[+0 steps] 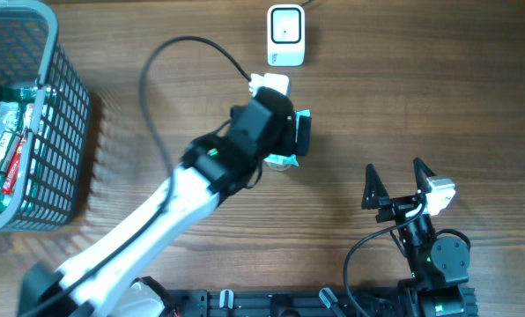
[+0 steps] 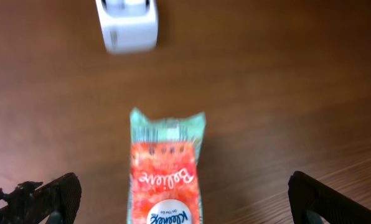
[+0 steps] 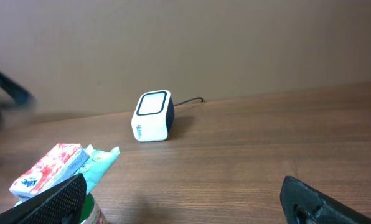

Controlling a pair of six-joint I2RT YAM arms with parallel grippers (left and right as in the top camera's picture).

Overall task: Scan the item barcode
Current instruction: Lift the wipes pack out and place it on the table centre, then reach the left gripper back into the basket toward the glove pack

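The item is a red-and-orange Kleenex tissue pack (image 2: 165,168) with a teal end, lying lengthwise between the wide-apart fingers of my left gripper (image 2: 185,202), which is open and touches nothing. The pack (image 3: 51,168) also shows at the left of the right wrist view. The white scanner (image 1: 285,33) stands at the table's far edge, and shows as a blur (image 2: 128,25) just beyond the pack. In the overhead view the left gripper (image 1: 291,136) covers the pack. My right gripper (image 1: 395,187) stands open and empty near the front right, facing the scanner (image 3: 153,116).
A grey mesh basket (image 1: 64,114) with several packaged goods stands at the far left. The scanner's black cable (image 1: 170,53) runs off at the table's far edge.
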